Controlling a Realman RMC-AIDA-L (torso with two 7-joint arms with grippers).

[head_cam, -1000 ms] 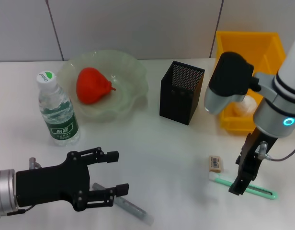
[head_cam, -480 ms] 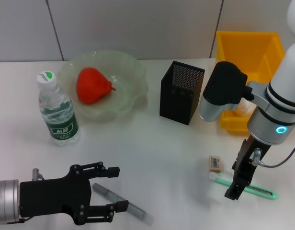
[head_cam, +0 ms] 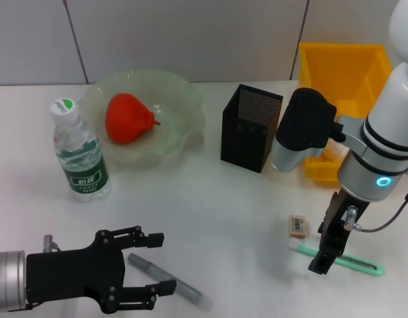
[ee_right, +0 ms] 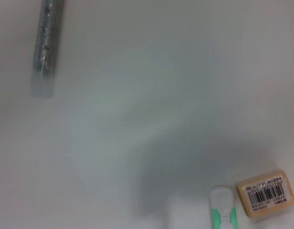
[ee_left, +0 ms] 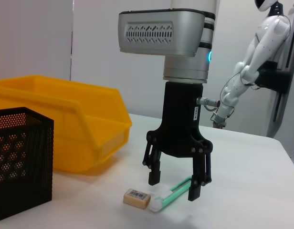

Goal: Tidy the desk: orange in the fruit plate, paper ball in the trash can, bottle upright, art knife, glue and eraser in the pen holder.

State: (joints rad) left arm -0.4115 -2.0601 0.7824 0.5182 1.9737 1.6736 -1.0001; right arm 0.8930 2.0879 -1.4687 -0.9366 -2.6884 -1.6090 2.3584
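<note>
White tabletop [head_cam: 230, 205]: unchanged.
Right tool [ee_left: 175, 183]: spread, now lower over green-white art knife [head_cam: 340, 260].
Left tool [head_cam: 154, 263]: spread, lowered above grey glue stick [head_cam: 169, 282].

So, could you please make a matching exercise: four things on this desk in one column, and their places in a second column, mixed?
Things:
1. red-orange pear-shaped orange
2. small clear plastic bottle
3. tiny cream rectangular eraser
4. grey stick-shaped tube

Places:
A. lying on the table below the open left gripper
B. standing upright beside the pale-green scalloped fruit plate
C. inside the fruit plate
D. on the table next to the green-white art knife, under the open right gripper

Pairs: 1-C, 2-B, 3-D, 4-A
</note>
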